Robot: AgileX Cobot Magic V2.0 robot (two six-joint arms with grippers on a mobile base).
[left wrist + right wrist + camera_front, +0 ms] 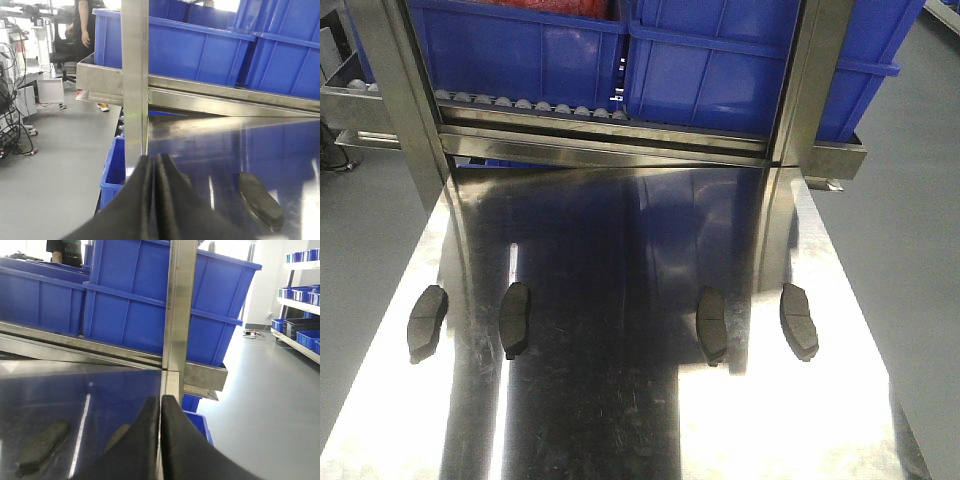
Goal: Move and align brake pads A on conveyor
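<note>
Four brake pads lie on the shiny steel tabletop (pixel 620 420), each set lengthwise toward the rack and none touching another. They fall into two pairs: the outer left pad (pixel 427 322) and inner left pad (pixel 514 318) sit near each other on the left side, the inner right pad (pixel 710 325) and outer right pad (pixel 798 320) likewise on the right, with a wide bare stretch of steel between the pairs. All four are dark grey and curved (the groove across the middle shows best on the outer right one).

Two hands are in view, one per wrist camera. The left hand (pixel 155 157) has its black fingers pressed flat together with nothing between them, hanging above the tabletop's left side; one pad shows clear to its right and a second peeks out from behind the fingers. The right hand (pixel 161 399) is clenched the same way, empty, with one pad plain to its left and another half hidden.

Behind the tabletop, two steel uprights (pixel 385 90) carry a sloping roller rack (pixel 520 103), and several blue bins (pixel 740 70) sit on it in the front view.

One person (pixel 85 25) stands beyond the rack.
</note>
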